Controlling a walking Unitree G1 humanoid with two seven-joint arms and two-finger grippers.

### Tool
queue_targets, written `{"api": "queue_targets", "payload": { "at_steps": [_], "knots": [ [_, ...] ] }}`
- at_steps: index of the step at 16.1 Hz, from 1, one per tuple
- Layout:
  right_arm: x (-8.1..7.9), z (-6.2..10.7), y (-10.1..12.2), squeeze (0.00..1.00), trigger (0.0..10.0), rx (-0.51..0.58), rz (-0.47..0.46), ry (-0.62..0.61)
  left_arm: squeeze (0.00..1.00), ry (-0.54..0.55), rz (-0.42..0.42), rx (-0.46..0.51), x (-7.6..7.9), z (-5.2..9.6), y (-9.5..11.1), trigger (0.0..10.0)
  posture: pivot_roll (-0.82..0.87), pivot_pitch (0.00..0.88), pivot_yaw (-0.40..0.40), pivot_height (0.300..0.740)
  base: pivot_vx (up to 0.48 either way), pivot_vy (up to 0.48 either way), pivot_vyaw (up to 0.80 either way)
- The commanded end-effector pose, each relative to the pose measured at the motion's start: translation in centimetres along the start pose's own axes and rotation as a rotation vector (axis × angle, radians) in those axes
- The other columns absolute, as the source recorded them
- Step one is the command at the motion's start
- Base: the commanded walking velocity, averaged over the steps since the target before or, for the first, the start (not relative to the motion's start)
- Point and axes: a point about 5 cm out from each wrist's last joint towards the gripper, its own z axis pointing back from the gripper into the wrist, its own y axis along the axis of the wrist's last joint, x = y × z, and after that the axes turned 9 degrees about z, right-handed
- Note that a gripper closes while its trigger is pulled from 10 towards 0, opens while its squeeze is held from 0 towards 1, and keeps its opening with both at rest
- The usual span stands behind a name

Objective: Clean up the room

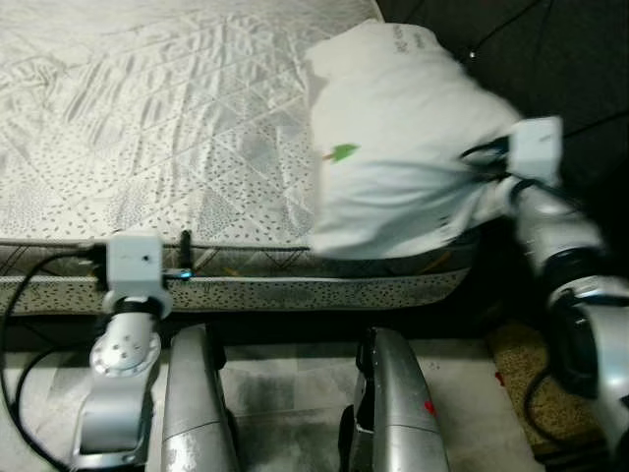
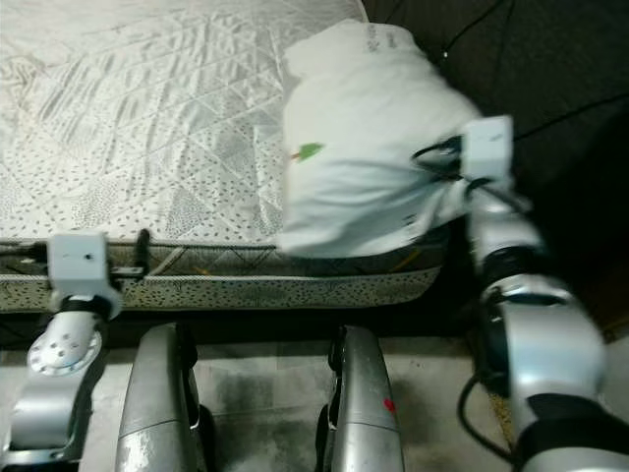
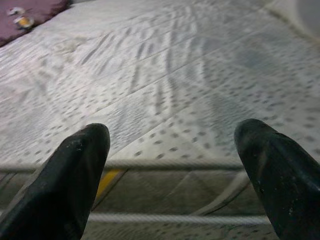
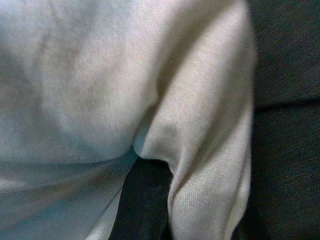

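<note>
A large white pillow (image 1: 403, 147) with a small green mark lies tilted on the right end of the quilted mattress (image 1: 147, 118), hanging a little over the front edge. My right gripper (image 1: 479, 167) presses into the pillow's right side and is shut on a bunch of its cloth (image 4: 200, 165). My left gripper (image 3: 175, 165) hovers at the mattress's front edge on the left. It is open, with nothing between its black fingers (image 3: 75, 175).
A dark headboard stands at the right end of the bed, with a patterned mat (image 1: 521, 374) near my right side. My silver legs (image 1: 197, 403) stand on pale tiles (image 1: 285, 393) before the bed. Far across the mattress lies a maroon cloth (image 3: 25, 17).
</note>
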Motion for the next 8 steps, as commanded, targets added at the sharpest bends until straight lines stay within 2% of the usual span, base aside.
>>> {"api": "queue_targets", "payload": {
  "at_steps": [1,2,3,4,8],
  "knots": [
    [2.6,0.1,1.8,0.00,0.0,0.076,0.004,-0.098,0.00,0.006,-0.008,0.015,0.0,0.2,0.2,10.0,0.12,0.066,-0.137,0.512,0.000,0.000,0.00],
    [2.3,0.1,1.4,0.00,2.9,0.066,0.022,-0.078,0.00,0.005,-0.008,0.014,0.1,0.1,0.2,10.0,0.11,0.066,-0.134,0.512,0.000,0.000,0.00],
    [1.6,0.1,0.8,0.00,10.0,0.054,0.018,-0.055,0.00,-0.002,-0.007,0.012,0.3,0.1,0.2,10.0,0.11,0.066,-0.134,0.512,0.000,0.000,0.00],
    [0.9,0.1,0.4,1.00,10.0,0.055,-0.006,-0.018,0.00,-0.011,-0.006,0.013,0.5,0.0,0.2,10.0,0.11,0.065,-0.126,0.512,0.000,0.000,0.00],
    [-0.8,0.2,-0.9,1.00,10.0,0.034,-0.005,0.040,0.00,-0.012,-0.005,0.018,0.5,-0.2,0.4,10.0,0.11,0.062,-0.123,0.512,0.000,0.000,0.00]
  ]
}}
